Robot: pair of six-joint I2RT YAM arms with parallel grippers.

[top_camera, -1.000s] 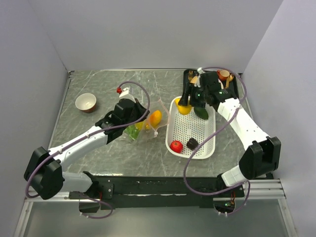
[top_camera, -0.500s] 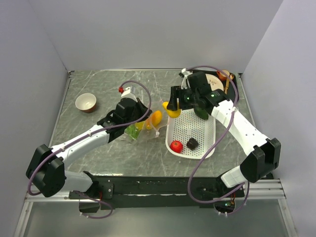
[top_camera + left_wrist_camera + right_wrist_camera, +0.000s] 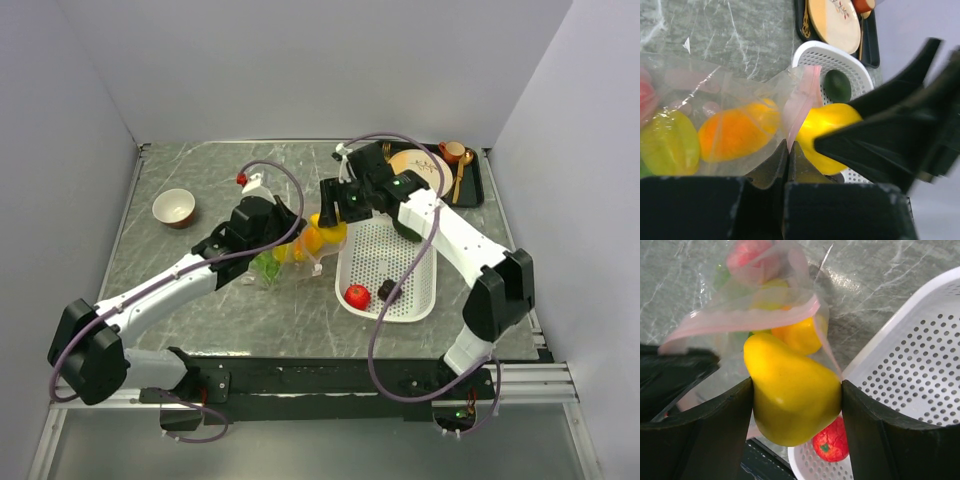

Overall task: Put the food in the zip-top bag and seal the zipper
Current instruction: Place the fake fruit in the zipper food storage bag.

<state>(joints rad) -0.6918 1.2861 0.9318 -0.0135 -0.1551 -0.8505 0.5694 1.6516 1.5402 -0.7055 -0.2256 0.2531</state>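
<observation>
My left gripper (image 3: 786,156) is shut on the pale pink zipper (image 3: 803,102) of the clear zip-top bag (image 3: 290,258), and holds its mouth up. An orange mango (image 3: 732,132), a yellow-green piece (image 3: 667,142) and a pink peach (image 3: 752,255) lie inside the bag. The right gripper (image 3: 795,405) is shut on the yellow lemon (image 3: 790,395), right at the bag's mouth beside the basket's left rim. In the top view this gripper (image 3: 333,222) hangs between bag and basket. Red tomato (image 3: 357,295), small dark piece (image 3: 388,290) and avocado (image 3: 837,86) lie in the basket.
The white perforated basket (image 3: 425,285) stands right of the bag. Behind it a black tray (image 3: 475,190) carries a cream plate (image 3: 412,162), a brown cup (image 3: 452,152) and a gold spoon (image 3: 461,172). A cream bowl (image 3: 174,208) sits at the far left.
The right arm has carried the lemon leftward from above the basket's far end to the bag's mouth. The left gripper has kept its hold on the zipper strip.
</observation>
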